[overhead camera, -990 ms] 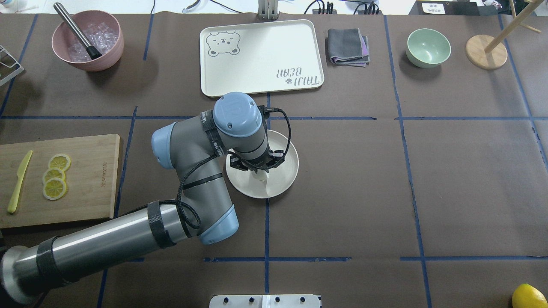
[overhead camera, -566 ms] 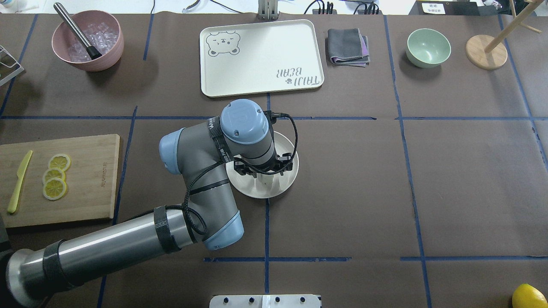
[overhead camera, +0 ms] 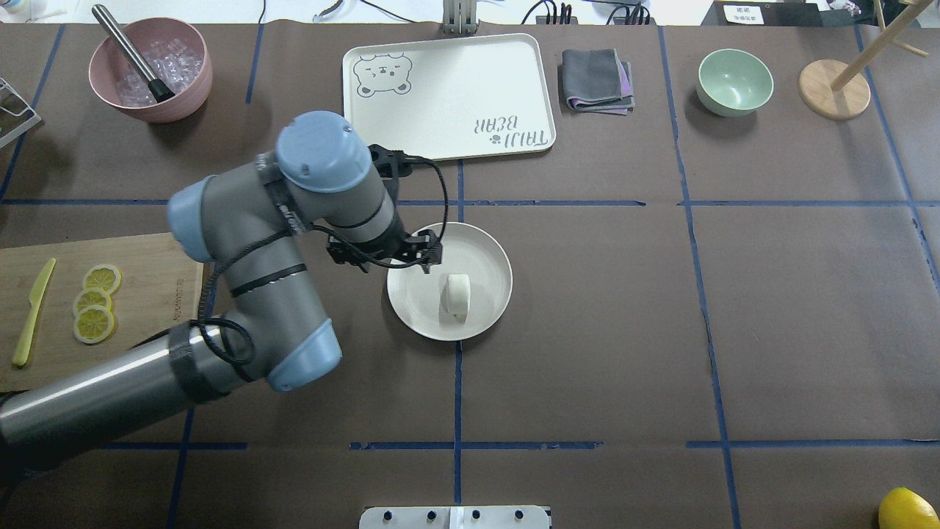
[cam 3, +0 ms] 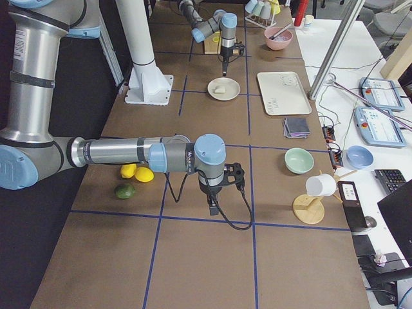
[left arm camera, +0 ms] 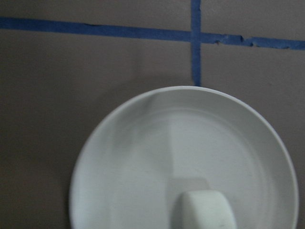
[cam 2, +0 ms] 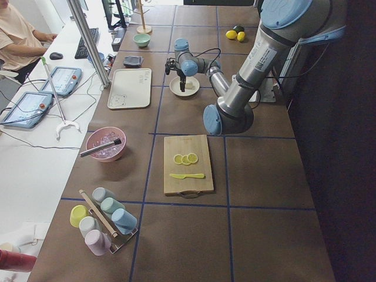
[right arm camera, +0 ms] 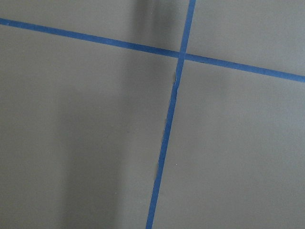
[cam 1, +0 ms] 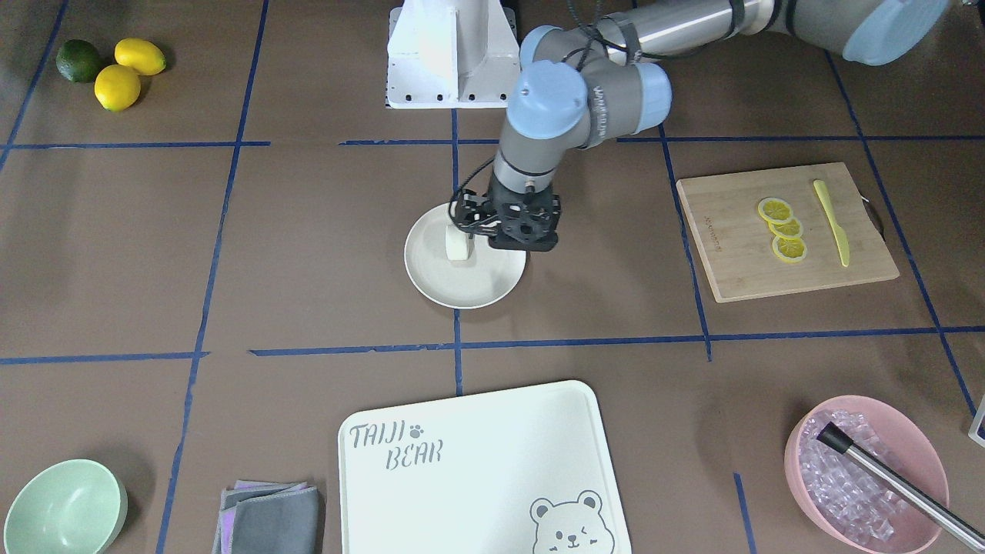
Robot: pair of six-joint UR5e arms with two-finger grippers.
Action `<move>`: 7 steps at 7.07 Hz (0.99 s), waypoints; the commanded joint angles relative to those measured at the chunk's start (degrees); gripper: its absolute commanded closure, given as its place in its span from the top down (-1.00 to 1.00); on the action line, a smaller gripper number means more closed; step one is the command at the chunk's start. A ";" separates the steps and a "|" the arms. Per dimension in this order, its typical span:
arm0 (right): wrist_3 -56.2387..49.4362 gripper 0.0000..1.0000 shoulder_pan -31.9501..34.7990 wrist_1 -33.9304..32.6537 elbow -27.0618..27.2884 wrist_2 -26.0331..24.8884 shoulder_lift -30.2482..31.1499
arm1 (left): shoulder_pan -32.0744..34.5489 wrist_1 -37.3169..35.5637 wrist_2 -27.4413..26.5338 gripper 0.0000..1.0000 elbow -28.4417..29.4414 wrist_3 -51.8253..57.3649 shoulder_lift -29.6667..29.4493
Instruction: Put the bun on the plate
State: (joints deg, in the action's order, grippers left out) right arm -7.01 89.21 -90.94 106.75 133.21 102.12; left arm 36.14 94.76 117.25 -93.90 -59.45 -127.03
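Bun: the bun [overhead camera: 457,295] lies on the plate [overhead camera: 488,268], a little below its centre in the overhead view. Nothing touches it. From across the table, the bun [cam 1: 459,242] sits toward the plate's upper left.
Plate: it rests flat on the brown table cover at mid-frame, on a blue tape line. The left wrist camera looks straight down at it, with the bun [left arm camera: 205,210] at the lower edge of that view.
Left hand: the left gripper [overhead camera: 393,257] hangs over the plate's upper left edge, beside the bun and apart from it. Its fingers are spread wide and hold nothing.
Right hand: the right gripper [cam 3: 211,207] shows only in the side view, low in the frame over bare table and well apart from the plate. I cannot tell whether it is spread or closed.
Step in hand: I judge the placing done, with only the withdrawal left.
Method advised: raise the wrist before moving it sideways, and keep the fingers spread. Leave toward the left of the overhead frame, away from the bun. Do not let the fingers or the black cable brush the raised rim, because a knock there could slide the plate.
Risk: the bun appears to rest on a narrow side, so a light touch may tip or roll it.
Surroundings: a bear-printed tray [overhead camera: 448,95] lies above the plate. A cutting board [overhead camera: 158,323] with lemon slices [overhead camera: 95,301] lies at the left edge. The board is under the exit path.
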 commanded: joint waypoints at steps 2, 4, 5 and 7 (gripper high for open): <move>0.07 1.00 0.09 -0.11 -0.05 0.12 0.10 | 19.67 -3.27 10.51 1.00 -8.05 37.85 19.91; 0.07 1.00 0.00 -0.11 -0.31 0.21 0.19 | 40.49 -2.75 21.64 1.00 -2.38 56.05 29.08; -0.02 1.00 0.00 -0.03 -0.92 0.12 0.10 | 46.33 -2.65 23.62 1.00 -0.77 61.86 32.25; -0.02 0.99 0.00 0.06 -1.80 -0.14 0.10 | 49.73 -2.30 23.29 1.00 -0.32 62.09 40.16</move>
State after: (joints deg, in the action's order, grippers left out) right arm -7.25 89.21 -90.92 105.34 133.24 102.19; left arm 83.62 92.20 140.18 -94.80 1.62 -91.23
